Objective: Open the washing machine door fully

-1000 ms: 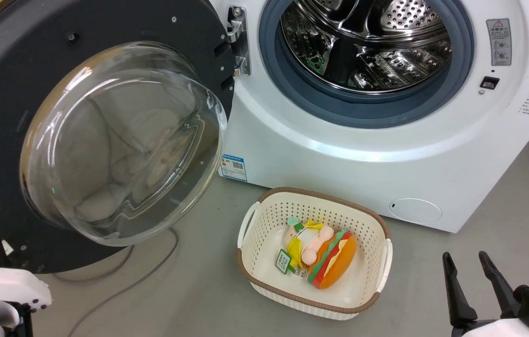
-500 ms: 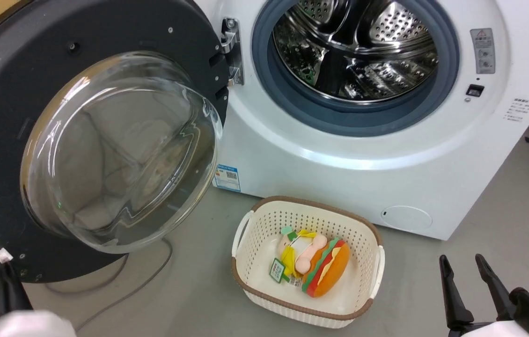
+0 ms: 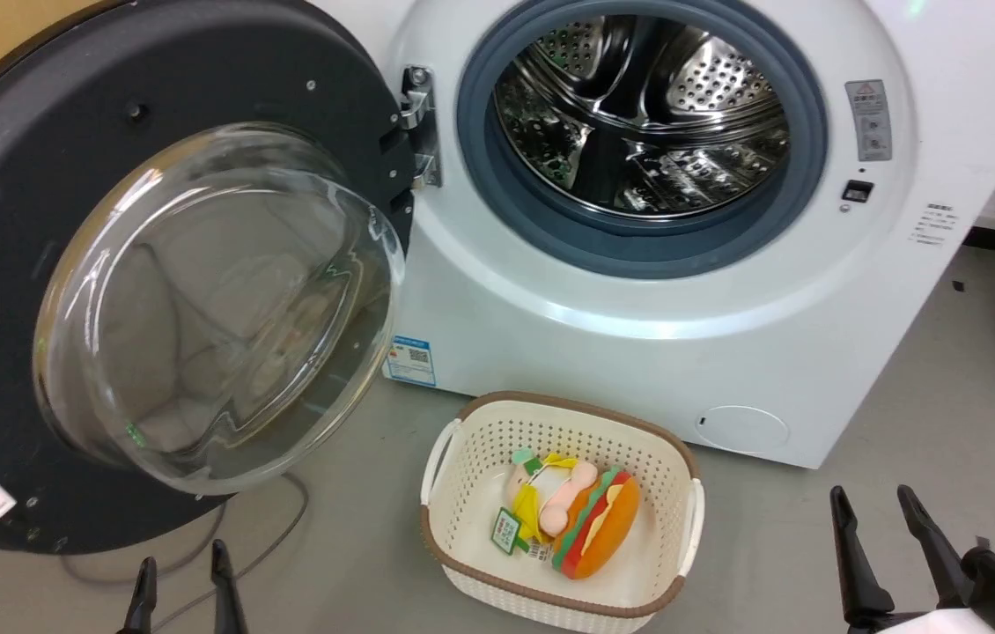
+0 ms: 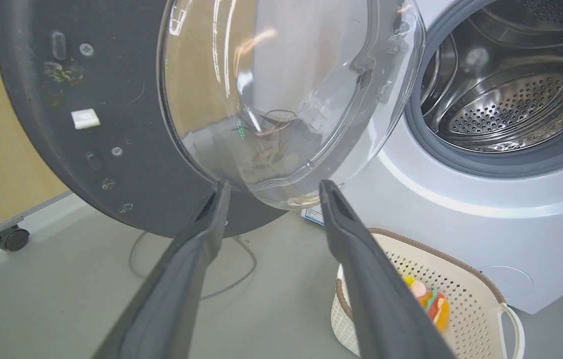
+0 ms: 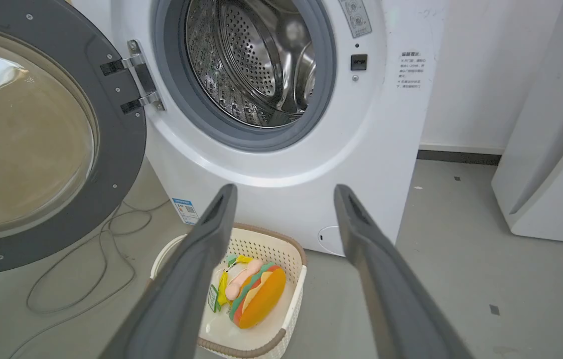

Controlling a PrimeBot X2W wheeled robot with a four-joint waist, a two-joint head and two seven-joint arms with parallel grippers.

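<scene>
Left gripper (image 4: pixel 274 185) released, empty; washing machine door (image 3: pixel 198 70) wide open just ahead of it; right gripper (image 3: pixel 871 506) released, empty.

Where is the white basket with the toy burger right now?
In the head view the basket sits on the floor at lower centre, just in front of the washing machine, between its open door and the right gripper.

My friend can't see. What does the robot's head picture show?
The washing machine door stands wide open at left, showing the drum of the washing machine. On the floor sits a basket holding a toy burger, between the open left pincer and right pincer.
</scene>
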